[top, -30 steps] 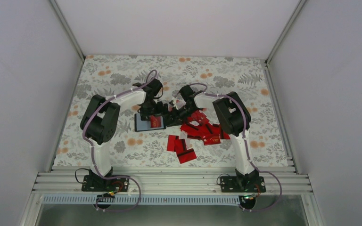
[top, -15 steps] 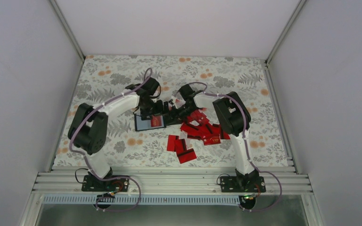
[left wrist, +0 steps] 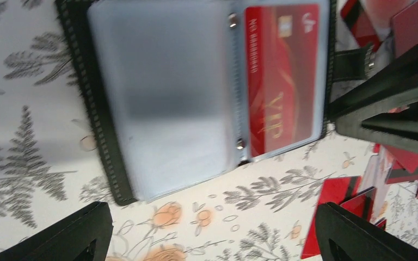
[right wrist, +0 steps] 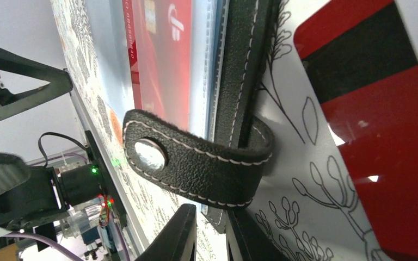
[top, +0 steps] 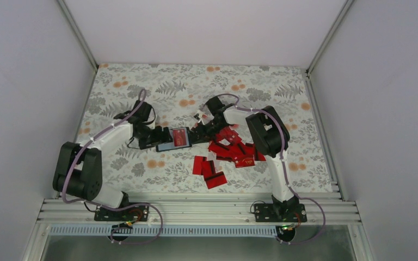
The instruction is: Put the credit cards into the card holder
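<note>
Left fingers point(left wrist: 71, 234) spread wide, gripping nothing, poised just left of the card holder point(left wrist: 163, 109); probably free to fetch another card. Holder lies open and flat on the bench point(top: 141, 87) mid-scene, left pocket bare, one VIP card point(left wrist: 280, 81) in the right pocket. Right fingers point(right wrist: 180, 234) closed on its right edge by the snap tab point(right wrist: 196, 163), seemingly to pin it open. Loose credit cards point(top: 231, 152) heaped further right, nearer side.
</note>
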Controlling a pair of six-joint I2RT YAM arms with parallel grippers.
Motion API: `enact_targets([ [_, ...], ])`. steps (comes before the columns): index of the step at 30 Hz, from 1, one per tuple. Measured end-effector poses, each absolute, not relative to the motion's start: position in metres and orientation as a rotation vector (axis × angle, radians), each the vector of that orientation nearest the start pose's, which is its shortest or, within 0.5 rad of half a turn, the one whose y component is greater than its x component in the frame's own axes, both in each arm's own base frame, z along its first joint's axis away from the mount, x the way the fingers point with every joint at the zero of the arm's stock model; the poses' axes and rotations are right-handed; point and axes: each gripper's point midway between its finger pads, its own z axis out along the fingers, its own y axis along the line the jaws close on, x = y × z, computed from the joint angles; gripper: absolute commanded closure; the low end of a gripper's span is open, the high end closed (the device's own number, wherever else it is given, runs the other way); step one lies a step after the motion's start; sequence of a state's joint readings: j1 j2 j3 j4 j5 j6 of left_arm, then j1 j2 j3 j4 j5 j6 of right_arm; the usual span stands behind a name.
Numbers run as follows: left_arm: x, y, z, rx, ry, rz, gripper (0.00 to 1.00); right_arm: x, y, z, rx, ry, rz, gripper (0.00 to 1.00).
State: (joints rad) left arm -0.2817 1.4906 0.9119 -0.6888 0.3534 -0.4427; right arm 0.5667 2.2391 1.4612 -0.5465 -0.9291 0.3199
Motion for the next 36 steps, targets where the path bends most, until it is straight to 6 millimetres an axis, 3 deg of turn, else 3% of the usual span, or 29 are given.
enact_targets([
  [10, 0.269, -0.112, 0.043, -0.261, 2.863, -0.702, 0.12, 0.304, 0.35, 0.026, -0.616, 2.883, 1.419, 0.83],
  [20, 0.283, -0.105, 0.036, -0.271, 2.773, -0.794, 0.14, 0.304, 0.359, 0.072, -0.703, 2.726, 1.515, 0.85],
  [28, 0.297, -0.111, 0.036, -0.216, 2.746, -0.848, 0.15, 0.302, 0.364, 0.071, -0.717, 2.709, 1.54, 0.87],
  [36, 0.303, -0.112, 0.036, -0.185, 2.742, -0.862, 0.16, 0.303, 0.368, 0.052, -0.688, 2.744, 1.512, 0.91],
])
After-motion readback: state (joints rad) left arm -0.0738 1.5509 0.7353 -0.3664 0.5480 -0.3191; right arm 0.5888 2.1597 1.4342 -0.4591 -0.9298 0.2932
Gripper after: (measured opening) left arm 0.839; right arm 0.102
